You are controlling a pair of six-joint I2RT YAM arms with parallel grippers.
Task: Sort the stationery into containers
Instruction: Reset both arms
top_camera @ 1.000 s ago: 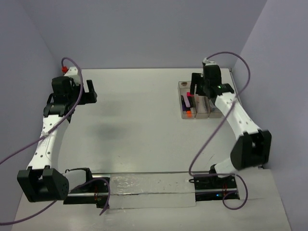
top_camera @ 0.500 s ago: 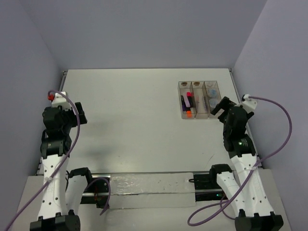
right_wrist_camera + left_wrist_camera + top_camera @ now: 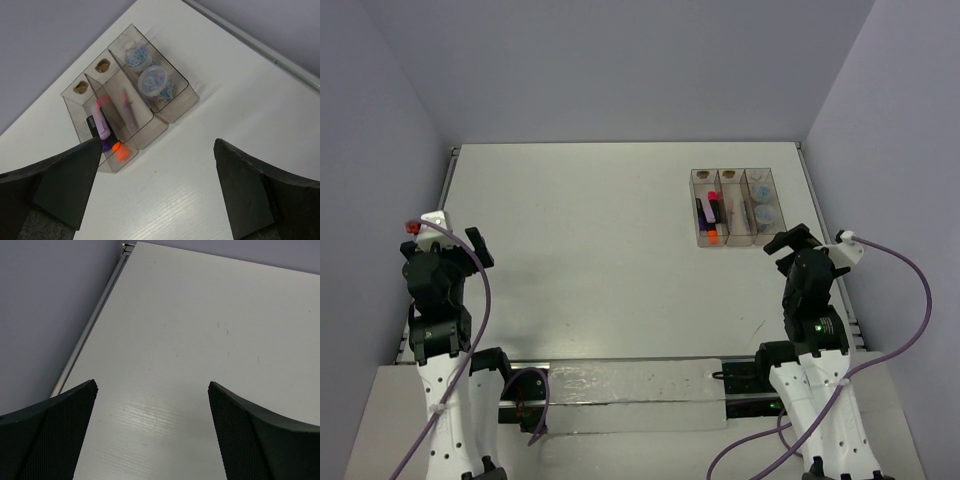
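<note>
your left gripper (image 3: 152,390) and right gripper (image 3: 157,145) both gape wide and empty, and the stationery (image 3: 102,127) sits inside the containers (image 3: 180,100) just ahead of the right one, so a careless sweep there could knock them over and spill it.

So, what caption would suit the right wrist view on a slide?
Right tool, open, facing three joined clear bins holding highlighters, thin sticks and two round pots.
</note>
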